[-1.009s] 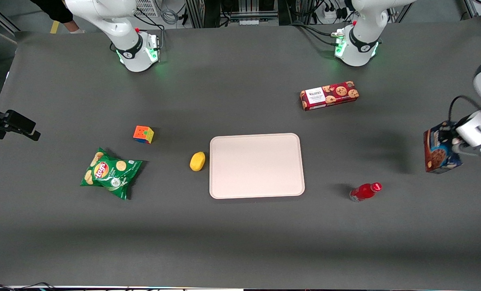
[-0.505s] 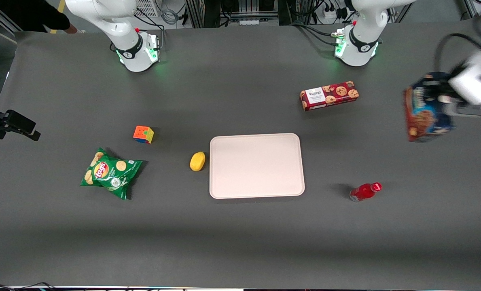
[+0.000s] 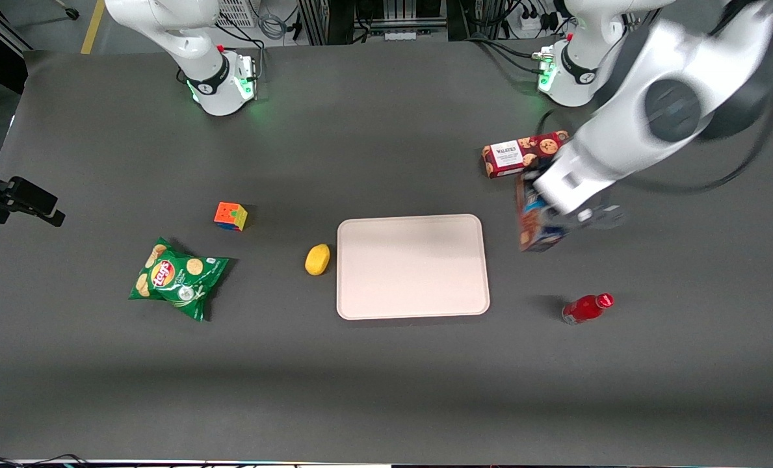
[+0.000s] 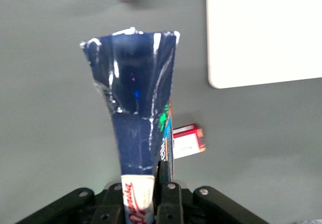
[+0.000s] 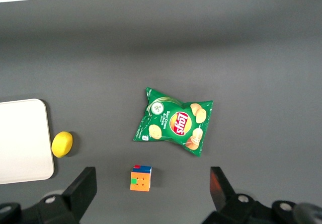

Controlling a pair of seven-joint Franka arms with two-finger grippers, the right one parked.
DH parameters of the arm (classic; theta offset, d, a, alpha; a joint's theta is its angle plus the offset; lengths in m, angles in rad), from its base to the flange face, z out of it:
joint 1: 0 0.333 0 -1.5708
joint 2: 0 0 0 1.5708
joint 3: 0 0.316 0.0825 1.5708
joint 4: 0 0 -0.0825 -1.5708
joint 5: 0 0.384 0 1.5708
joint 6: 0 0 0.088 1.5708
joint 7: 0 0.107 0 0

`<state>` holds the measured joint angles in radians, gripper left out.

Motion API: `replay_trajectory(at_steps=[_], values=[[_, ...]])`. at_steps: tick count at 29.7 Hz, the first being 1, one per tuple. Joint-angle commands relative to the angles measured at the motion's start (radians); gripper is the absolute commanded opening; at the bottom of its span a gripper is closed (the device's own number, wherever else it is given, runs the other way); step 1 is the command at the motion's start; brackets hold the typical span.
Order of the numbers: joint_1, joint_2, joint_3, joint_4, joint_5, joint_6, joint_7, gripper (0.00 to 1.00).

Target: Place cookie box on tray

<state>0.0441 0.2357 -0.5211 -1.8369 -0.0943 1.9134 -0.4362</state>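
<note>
The dark navy cookie box point(image 3: 534, 224) hangs in the air, held by my left gripper point(image 3: 565, 211), which is shut on it. It floats just beside the pale pinkish-white tray's point(image 3: 412, 266) edge on the working arm's side, above the table. In the left wrist view the cookie box point(image 4: 138, 103) stretches away from the gripper point(image 4: 151, 196), whose fingers clamp its near end. The tray point(image 4: 266, 32) lies flat and bare beside it. My arm covers part of the box in the front view.
A red cookie box point(image 3: 523, 153) lies just farther from the front camera than the held box. A red bottle point(image 3: 586, 307) lies nearer the camera. A lemon point(image 3: 317, 259) lies just off the tray's parked-arm side. A Rubik's cube point(image 3: 231, 216) and green chip bag point(image 3: 177, 278) lie toward the parked arm's end.
My left gripper has lifted the cookie box from the working arm's end of the table and swung it quickly toward the tray, still moving close beside the tray's edge.
</note>
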Motion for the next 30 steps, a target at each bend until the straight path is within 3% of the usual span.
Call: replay_trajectory(at_steps=[1, 10, 23, 30], values=[[-0.021, 0.002, 0.012, -0.119, 0.01, 0.165, -0.021, 0.0], [-0.064, 0.022, 0.013, -0.271, 0.056, 0.395, -0.038, 0.0], [-0.089, 0.197, 0.012, -0.203, 0.267, 0.522, -0.182, 0.0], [-0.099, 0.237, 0.012, -0.183, 0.301, 0.533, -0.217, 0.0]])
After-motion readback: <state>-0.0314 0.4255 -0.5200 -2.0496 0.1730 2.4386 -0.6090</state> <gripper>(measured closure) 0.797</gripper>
